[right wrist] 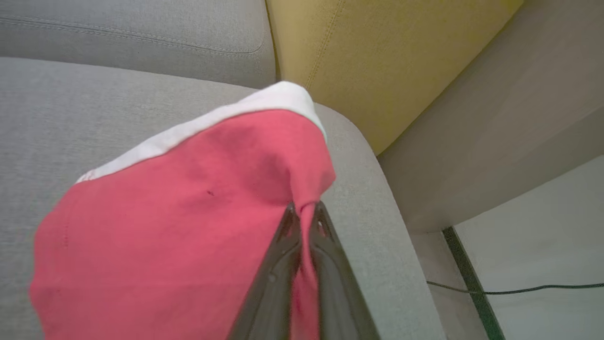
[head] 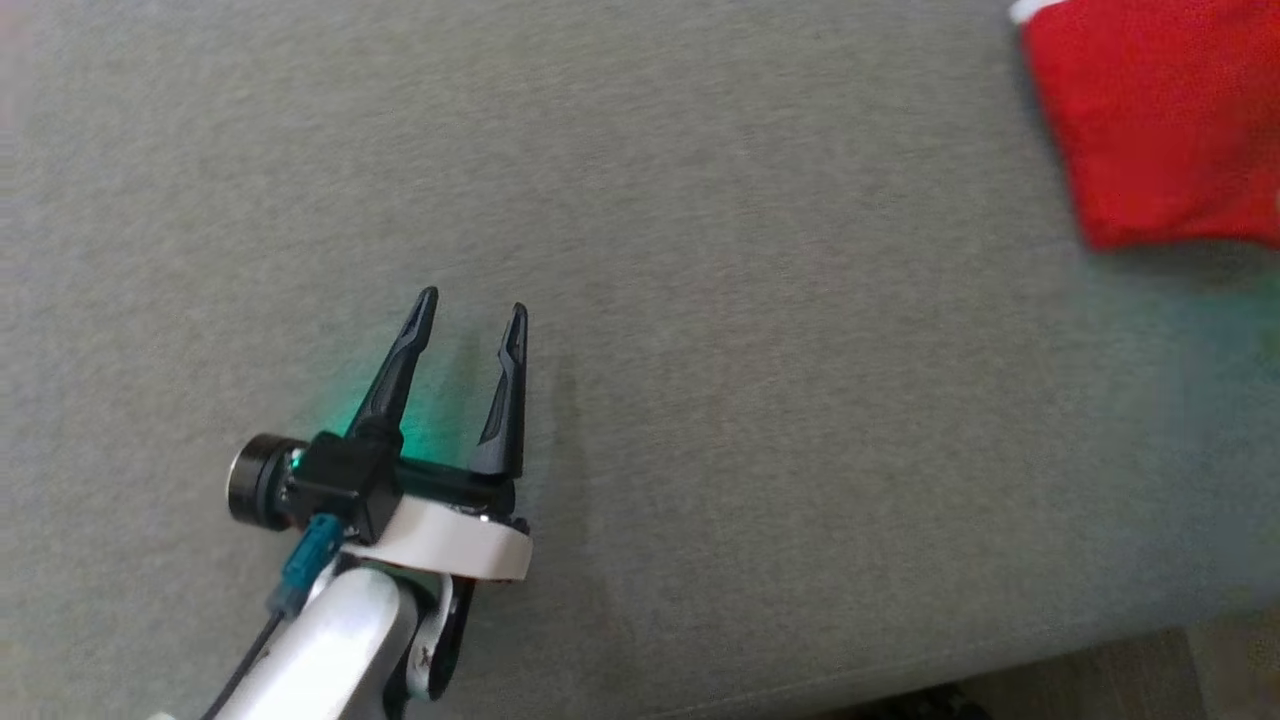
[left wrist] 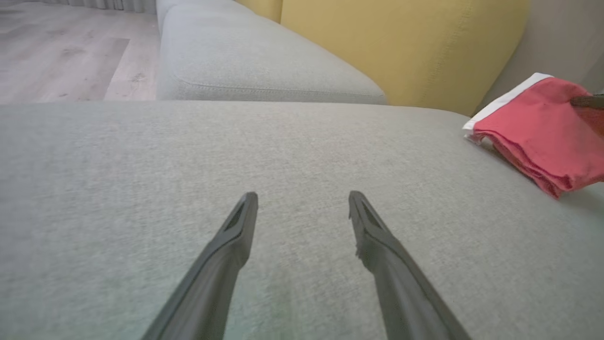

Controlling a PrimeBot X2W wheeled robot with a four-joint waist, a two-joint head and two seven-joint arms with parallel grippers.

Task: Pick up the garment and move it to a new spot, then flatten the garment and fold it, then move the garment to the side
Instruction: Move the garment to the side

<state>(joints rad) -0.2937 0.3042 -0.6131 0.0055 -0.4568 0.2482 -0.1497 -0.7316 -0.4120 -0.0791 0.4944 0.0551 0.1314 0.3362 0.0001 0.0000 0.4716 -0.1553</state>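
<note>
Left fingers (head: pixel 398 370) spread wide; right fingers (right wrist: pixel 272 283) pinched together.

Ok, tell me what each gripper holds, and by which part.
Right gripper pinches the garment at its bunched red edge; left gripper is open, holding nothing.

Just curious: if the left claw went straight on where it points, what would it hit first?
Likely the grey seat cushion ahead of the left gripper; the red garment lies off to the side.

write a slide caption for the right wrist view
Right gripper shut on the edge of a red garment with a white band, over a grey sofa cushion beside a yellow backrest.
</note>
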